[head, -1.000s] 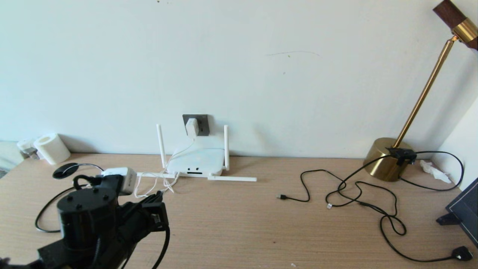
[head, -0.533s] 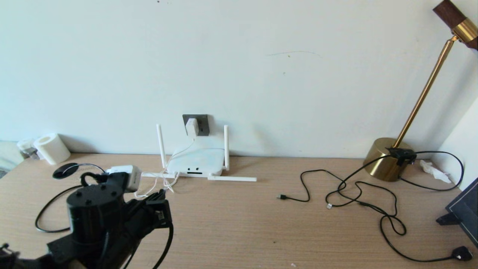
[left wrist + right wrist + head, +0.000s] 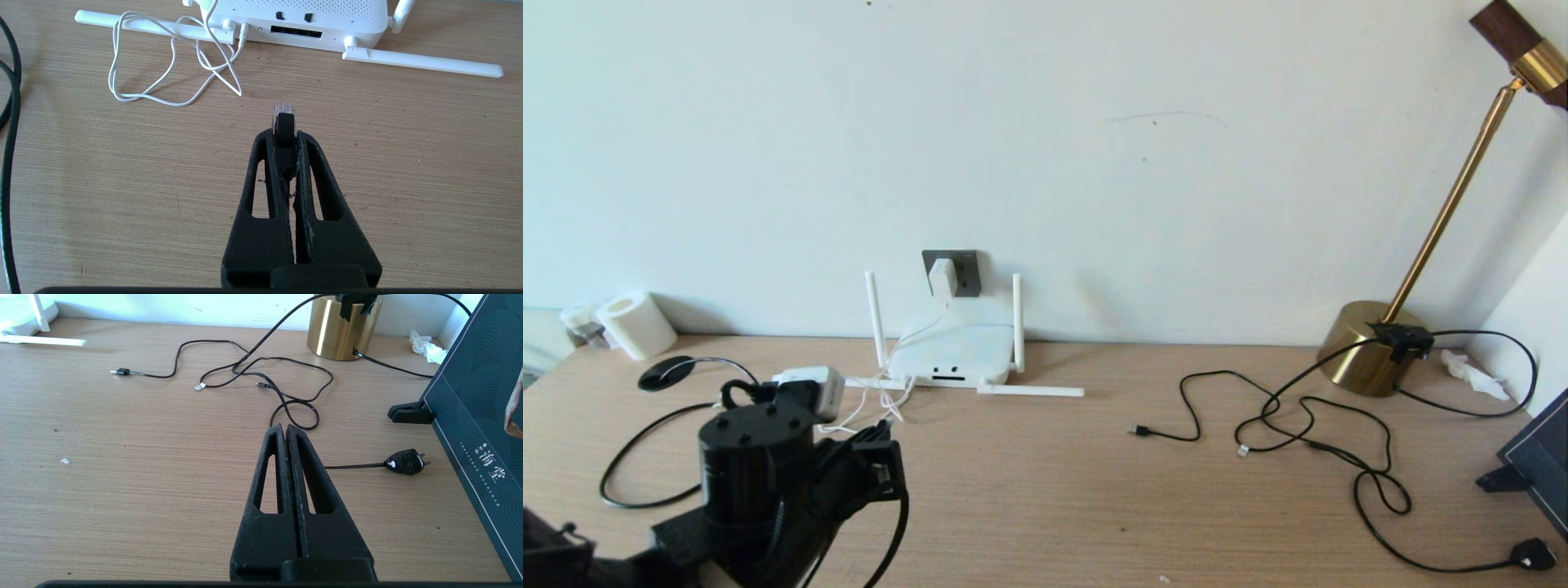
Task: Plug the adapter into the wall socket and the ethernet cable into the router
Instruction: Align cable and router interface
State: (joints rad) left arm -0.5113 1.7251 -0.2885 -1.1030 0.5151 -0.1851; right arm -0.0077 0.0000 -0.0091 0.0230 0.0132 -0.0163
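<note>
With the adapter [image 3: 943, 278] seated in the wall socket [image 3: 965, 272], I hold the ethernet cable [image 3: 284, 122] plug in the closed left end effector [image 3: 284, 136], short of the router [image 3: 302, 16] at the surface's back edge, needing square alignment with its port row.

White adapter [image 3: 943, 278] in grey wall socket [image 3: 965, 265], black ethernet cable [image 3: 284, 122] plug raised near white router [image 3: 952, 354]

The left arm hides the ethernet cable [image 3: 637, 465] in part — the lamp [image 3: 1445, 220] head is cropped at the edge
</note>
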